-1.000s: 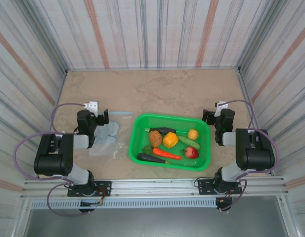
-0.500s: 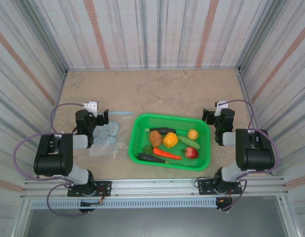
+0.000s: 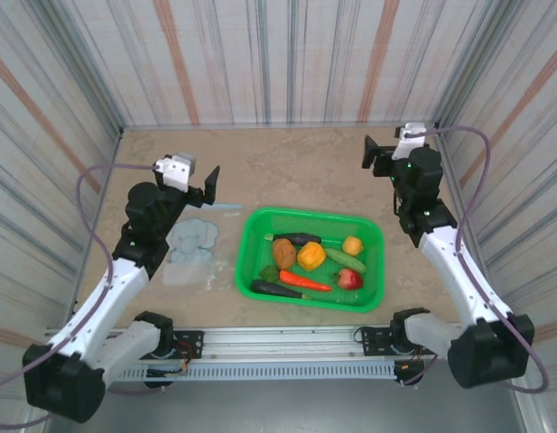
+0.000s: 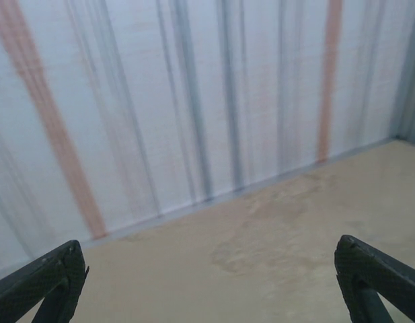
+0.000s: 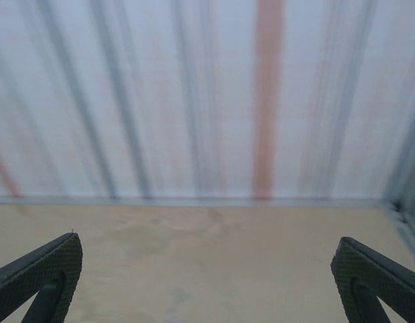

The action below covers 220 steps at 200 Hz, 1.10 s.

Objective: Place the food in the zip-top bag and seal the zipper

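Left of the green mesh basket [image 3: 310, 215], just beside its wall, your zip-top bag [image 3: 190, 253] lies flat on the table [image 3: 296, 167], with the zipper [image 3: 220, 207] along its far edge. None of the food [image 3: 310, 262] is in the bag. It all sits in the basket: the potato [image 3: 283, 253], the orange fruits [image 3: 310, 256], the cucumber [image 3: 346, 261], the carrot [image 3: 303, 280], the apple [image 3: 349, 279], and the eggplant [image 3: 298, 239] toward the far side.

Your left gripper [image 4: 207, 249] is raised over the far end of the bag, jaws spread wide with nothing between them, facing the striped far wall [image 4: 194, 101]. Your right gripper [image 5: 208, 241] is up beyond the basket's far right corner, equally wide and empty, and it faces that wall too.
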Available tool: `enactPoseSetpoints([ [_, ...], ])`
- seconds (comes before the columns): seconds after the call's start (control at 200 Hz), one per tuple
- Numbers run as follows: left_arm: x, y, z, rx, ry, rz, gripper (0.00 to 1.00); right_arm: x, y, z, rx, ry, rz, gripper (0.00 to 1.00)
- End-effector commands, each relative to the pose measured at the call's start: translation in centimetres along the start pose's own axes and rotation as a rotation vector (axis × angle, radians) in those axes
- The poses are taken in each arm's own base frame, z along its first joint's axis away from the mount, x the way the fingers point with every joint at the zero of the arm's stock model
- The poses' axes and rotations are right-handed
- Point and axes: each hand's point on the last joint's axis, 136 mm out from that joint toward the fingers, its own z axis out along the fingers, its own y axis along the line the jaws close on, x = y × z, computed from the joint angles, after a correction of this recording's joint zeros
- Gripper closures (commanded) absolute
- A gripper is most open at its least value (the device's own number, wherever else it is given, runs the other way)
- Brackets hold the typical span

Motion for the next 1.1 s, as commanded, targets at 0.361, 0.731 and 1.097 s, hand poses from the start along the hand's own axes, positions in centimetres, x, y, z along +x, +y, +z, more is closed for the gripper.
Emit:
enactPoseSetpoints([
  [0.361,12.1,1.7,-8.2,-0.344,0.738,-0.943,0.01,6.7,6.5,-9.5,-0.315,0.508,0.598,0.02],
  [0.731,20.8,4.0,-4.7,-1.048,1.040,-1.326,0.20,13.9,4.5,-9.7,0.129,0.730,0.372,0.08],
  [1.097,26.3,7.2,2.3,-1.293,1.191,-1.297,0.28,11.9,2.5,-11.6,0.168,0.630,0.248,0.09],
])
